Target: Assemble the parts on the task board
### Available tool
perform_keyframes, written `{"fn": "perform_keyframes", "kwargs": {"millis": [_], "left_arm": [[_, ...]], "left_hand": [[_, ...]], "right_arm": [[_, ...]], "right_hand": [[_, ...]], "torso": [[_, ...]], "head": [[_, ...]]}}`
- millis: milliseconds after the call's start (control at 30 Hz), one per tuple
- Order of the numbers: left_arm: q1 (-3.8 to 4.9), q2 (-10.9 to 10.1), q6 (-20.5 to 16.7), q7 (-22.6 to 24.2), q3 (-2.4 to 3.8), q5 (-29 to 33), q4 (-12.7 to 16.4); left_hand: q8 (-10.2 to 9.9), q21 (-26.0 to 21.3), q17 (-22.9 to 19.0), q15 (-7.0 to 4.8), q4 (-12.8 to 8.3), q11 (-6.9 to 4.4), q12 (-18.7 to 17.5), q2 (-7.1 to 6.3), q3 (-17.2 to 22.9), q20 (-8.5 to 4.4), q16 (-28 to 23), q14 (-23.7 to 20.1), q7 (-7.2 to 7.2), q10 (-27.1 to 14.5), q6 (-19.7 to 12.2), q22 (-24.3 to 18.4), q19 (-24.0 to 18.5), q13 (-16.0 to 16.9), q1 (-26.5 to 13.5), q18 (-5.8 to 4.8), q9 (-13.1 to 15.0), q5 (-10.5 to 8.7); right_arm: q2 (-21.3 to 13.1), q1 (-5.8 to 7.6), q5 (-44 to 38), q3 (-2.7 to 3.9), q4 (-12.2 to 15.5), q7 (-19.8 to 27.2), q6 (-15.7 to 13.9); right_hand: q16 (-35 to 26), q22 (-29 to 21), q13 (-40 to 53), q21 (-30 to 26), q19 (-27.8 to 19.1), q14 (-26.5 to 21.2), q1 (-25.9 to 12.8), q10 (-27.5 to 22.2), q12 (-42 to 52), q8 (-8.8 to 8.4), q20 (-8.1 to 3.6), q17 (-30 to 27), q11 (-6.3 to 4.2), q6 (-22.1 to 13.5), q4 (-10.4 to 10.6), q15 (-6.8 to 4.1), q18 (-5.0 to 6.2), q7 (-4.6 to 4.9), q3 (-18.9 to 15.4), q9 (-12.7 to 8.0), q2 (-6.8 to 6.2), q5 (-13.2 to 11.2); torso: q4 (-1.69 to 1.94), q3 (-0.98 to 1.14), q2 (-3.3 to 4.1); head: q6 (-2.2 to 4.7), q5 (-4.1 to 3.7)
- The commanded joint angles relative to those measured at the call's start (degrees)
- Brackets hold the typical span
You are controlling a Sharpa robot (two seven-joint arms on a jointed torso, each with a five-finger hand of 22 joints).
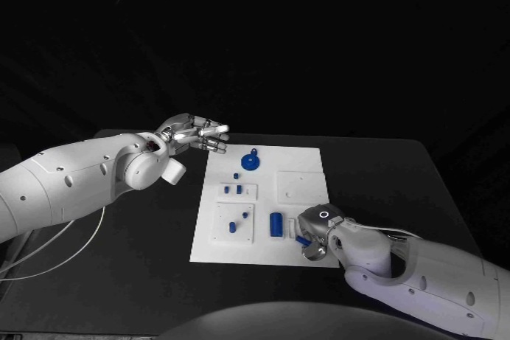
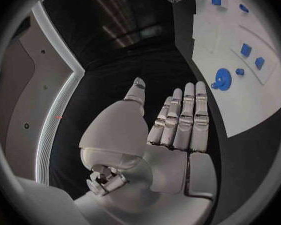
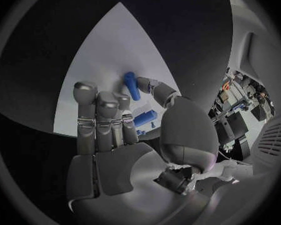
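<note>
Currently | right hand point(image 1: 315, 233) pinching blue part point(image 3: 132, 85) over task board point(image 1: 303, 165) near edge | left hand point(image 1: 194, 136) hovering released, beside far corner.

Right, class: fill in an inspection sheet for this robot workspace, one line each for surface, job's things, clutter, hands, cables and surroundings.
Surface: black table, matte.
Job's things: white rectangular task board mid-table; round blue disc part at its far end; blue cylinder part lying near the right hand; several smaller blue pieces in raised white panels.
Clutter: nothing seen.
Hands: left hand off the board's far left corner, fingers straight, holding nothing; right hand pinches a small blue peg over the board.
Cables: pale cable under the left arm.
Surroundings: dark.
</note>
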Motion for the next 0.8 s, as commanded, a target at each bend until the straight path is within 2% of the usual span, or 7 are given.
{"fn": "perform_keyframes", "kwargs": {"millis": [33,200,333,433,633,800], "left_arm": [[0.02,0.08,1.06,0.02,0.01,-0.41,0.12],[0.02,0.1,1.15,-0.1,0.0,-0.51,0.11],[0.02,0.08,1.22,-0.22,0.0,-0.56,0.11],[0.02,0.02,1.26,-0.31,-0.01,-0.63,0.14],[0.02,-0.05,1.34,-0.48,-0.02,-0.71,0.16],[0.02,-0.06,1.48,-0.64,-0.02,-0.82,0.15]], "left_hand": [[-0.06,-0.12,0.01,0.04,0.15,0.2,0.09,-0.36,0.03,0.09,-0.25,-0.1,0.11,-0.01,-0.39,-0.05,-0.35,0.02,-0.15,-0.31,-0.05,-0.05],[-0.06,-0.12,0.01,0.04,0.15,0.2,0.09,-0.36,0.03,0.09,-0.25,-0.1,0.11,-0.01,-0.39,-0.05,-0.35,0.02,-0.15,-0.31,-0.05,-0.05],[-0.06,-0.12,0.01,0.04,0.15,0.2,0.09,-0.36,0.03,0.09,-0.25,-0.1,0.11,-0.01,-0.39,-0.05,-0.35,0.02,-0.15,-0.31,-0.05,-0.05],[-0.05,-0.11,0.02,0.04,0.11,0.19,0.09,-0.4,0.07,0.08,-0.25,-0.06,0.1,0.02,-0.33,-0.05,-0.34,0.02,-0.03,-0.31,-0.04,-0.03],[-0.05,-0.11,0.02,0.04,0.11,0.19,0.09,-0.4,0.07,0.08,-0.25,-0.06,0.1,0.02,-0.33,-0.05,-0.34,0.02,-0.03,-0.31,-0.04,-0.03],[-0.05,-0.11,0.02,0.03,0.04,0.18,0.09,-0.41,0.09,0.08,-0.26,-0.07,0.11,0.03,-0.35,-0.05,-0.34,0.02,0.07,-0.31,-0.05,-0.01]], "right_arm": [[-0.5,-1.23,3.53,-1.07,-2.72,-0.61,5.92],[-0.67,-1.23,5.64,-1.07,-3.15,-0.19,5.97],[-0.99,-1.23,7.95,-1.07,-3.42,0.1,4.74],[-1.3,-1.23,9.6,-1.07,-3.49,0.21,3.07],[-2.17,-1.21,11.88,-0.97,-3.05,0.11,0.65],[-3.12,-1.14,13.86,-0.14,-2.18,-0.89,-1.68]], "right_hand": [[0.25,3.59,0.1,0.28,2.71,0.15,-0.19,-0.17,-0.08,-0.13,-0.38,0.18,-0.4,-1.04,-0.5,-0.32,0.32,0.43,1.97,-46.41,1.54,-0.05],[0.4,4.15,0.23,0.68,2.64,0.12,-0.97,-0.38,0.03,-0.15,-0.35,0.51,-0.31,-1.05,-0.93,-0.3,0.41,0.56,5.96,-46.95,3.5,-1.39],[0.77,4.37,0.32,1.27,2.65,0.18,-0.66,-0.15,0.32,-0.14,-0.32,0.91,-0.35,-0.4,-1.45,-0.27,0.44,0.46,6.77,-47.25,4.32,-1.96],[0.89,4.39,0.23,1.87,2.67,0.26,-0.1,0.07,0.38,-0.16,-0.26,1.08,-0.43,0.25,-1.37,-0.23,0.34,0.28,4.56,-47.5,4.75,-2.52],[0.96,4.4,0.16,2.45,2.78,0.36,0.24,0.49,0.59,-0.14,-0.27,1.14,-0.58,1.37,-0.98,-0.26,0.12,-0.04,2.74,-47.76,4.96,-3.9],[0.93,4.41,0.05,2.76,2.83,0.44,0.42,0.73,0.61,-0.13,-0.31,1.05,-0.7,1.99,-0.78,-0.29,-0.03,-0.3,0.56,-47.86,4.68,-3.78]], "torso": [[0.03,-0.01,-0.01],[0.0,-0.04,-0.02],[0.02,-0.01,-0.02],[0.05,0.01,-0.02],[-0.01,-0.01,-0.01],[-0.06,-0.02,-0.02]], "head": [[-0.14,0.02],[-0.18,0.09],[-0.21,0.09],[-0.22,0.1],[-0.23,0.18],[-0.15,0.17]]}}
